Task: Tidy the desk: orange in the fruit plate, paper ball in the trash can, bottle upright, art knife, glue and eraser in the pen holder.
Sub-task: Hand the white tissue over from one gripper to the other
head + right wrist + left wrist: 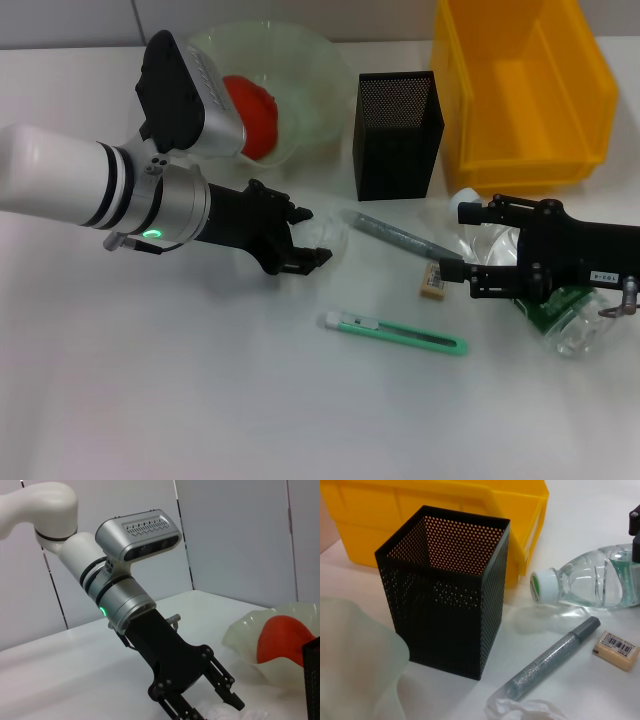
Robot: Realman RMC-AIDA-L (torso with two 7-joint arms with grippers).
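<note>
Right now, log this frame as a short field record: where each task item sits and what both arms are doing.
orange: in fruit plate
paper ball: on desk, at left gripper, jaws open around it
bottle: lying on its side, right gripper over it, jaws open
glue: on desk, beside pen holder
eraser: on desk
art knife: on desk
trash can: yellow bin, behind
</note>
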